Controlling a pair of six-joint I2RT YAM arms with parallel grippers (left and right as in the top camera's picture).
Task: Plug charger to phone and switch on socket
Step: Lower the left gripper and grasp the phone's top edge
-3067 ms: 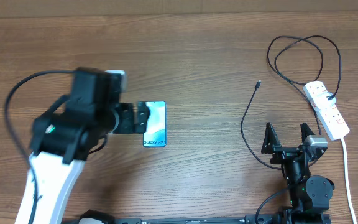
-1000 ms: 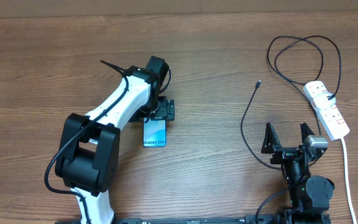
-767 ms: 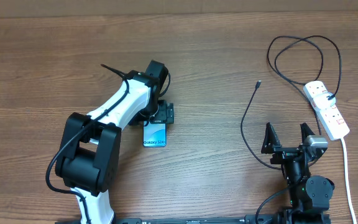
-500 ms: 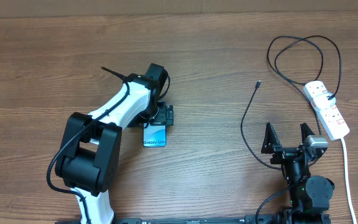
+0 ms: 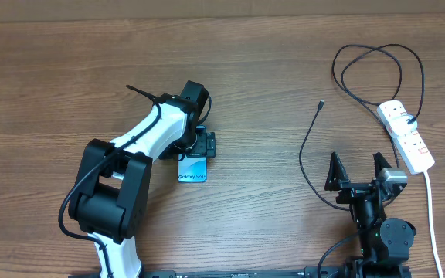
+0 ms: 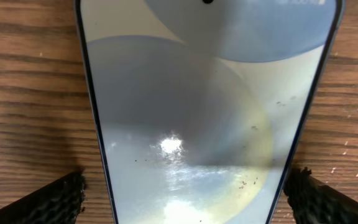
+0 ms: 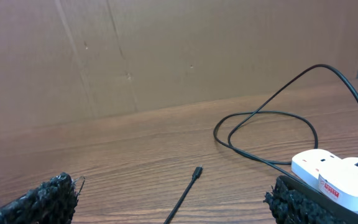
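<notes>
Barely begun, I judge: the left end effector (image 5: 197, 148), spread, straddles the phone (image 5: 193, 168) left of centre, the right end effector (image 5: 356, 168) hangs spread, and the charger (image 5: 303, 151) is plugged into the socket (image 5: 405, 137) at right, its free end on the counter

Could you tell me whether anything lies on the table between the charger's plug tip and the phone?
Nothing visible does: only bare table lies between the charger's plug tip and the phone. The left gripper is open and straddles the phone's far end, one finger on each side.
</notes>
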